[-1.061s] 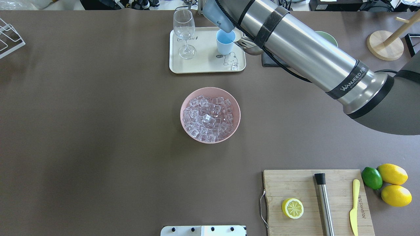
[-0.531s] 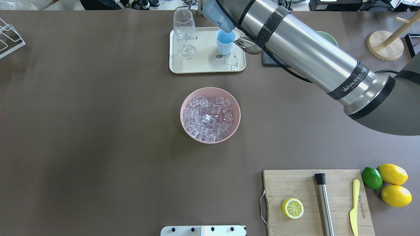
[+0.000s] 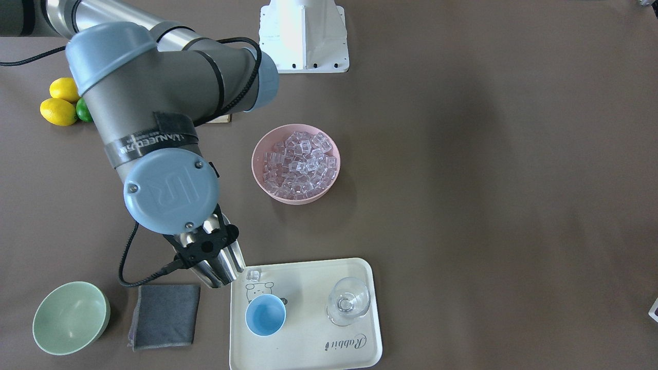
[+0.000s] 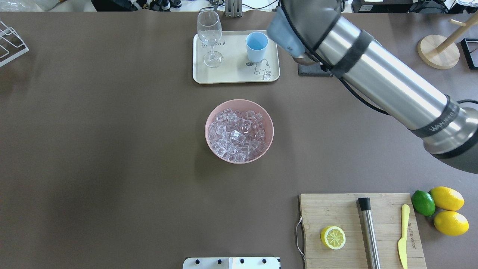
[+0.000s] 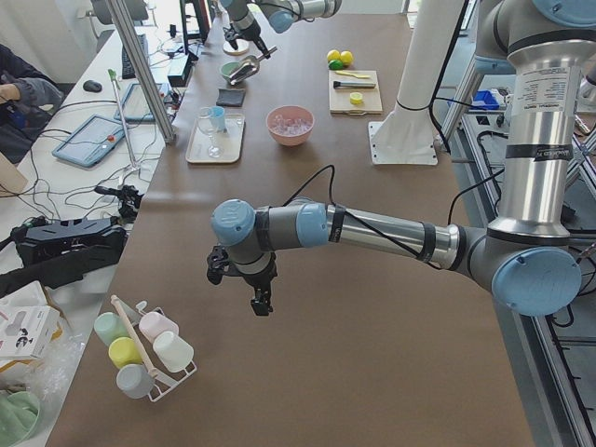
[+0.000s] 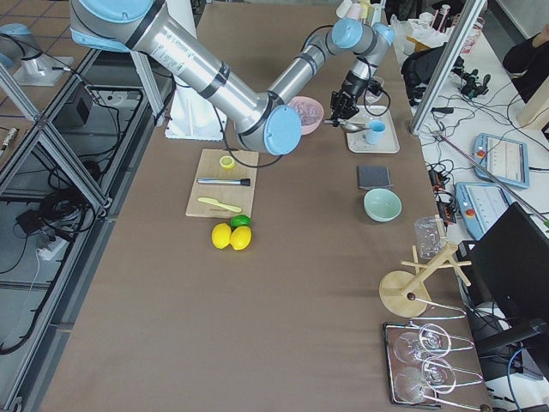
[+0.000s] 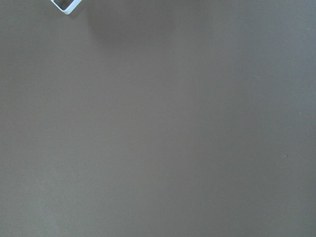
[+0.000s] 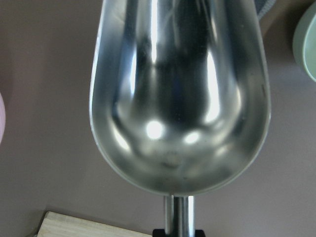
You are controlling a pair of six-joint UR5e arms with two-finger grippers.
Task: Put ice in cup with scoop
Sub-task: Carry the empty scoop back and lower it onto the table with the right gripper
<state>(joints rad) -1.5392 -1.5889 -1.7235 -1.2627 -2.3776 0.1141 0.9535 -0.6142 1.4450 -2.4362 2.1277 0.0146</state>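
My right gripper (image 3: pixel 207 250) is shut on the handle of the steel scoop (image 3: pixel 225 265). It holds the scoop above the table just off the tray's edge, beside the grey cloth. In the right wrist view the scoop's bowl (image 8: pixel 180 94) is empty. The light-blue cup (image 4: pixel 257 46) stands on the cream tray (image 4: pixel 231 76), and its inside (image 3: pixel 265 315) shows only blue. The ice (image 4: pixel 238 131) is heaped in a pink bowl (image 4: pixel 210 144) at mid-table. One loose cube (image 3: pixel 253 275) lies on the tray. My left gripper (image 5: pixel 259 303) hovers over bare table far to the left; I cannot tell whether it is open.
A wine glass (image 4: pixel 210 37) stands on the tray left of the cup. A pale green bowl (image 3: pixel 69 317) and grey cloth (image 3: pixel 164 316) lie beyond the scoop. A cutting board (image 4: pixel 347 209) holds a lemon half, steel rod and knife. Lemons (image 4: pixel 448 209), a wooden stand (image 4: pixel 438 50).
My right arm has swung right, carrying the scoop from over the cup's rim to off the tray's right side. The cup is now uncovered. The bowl of ice is unchanged.
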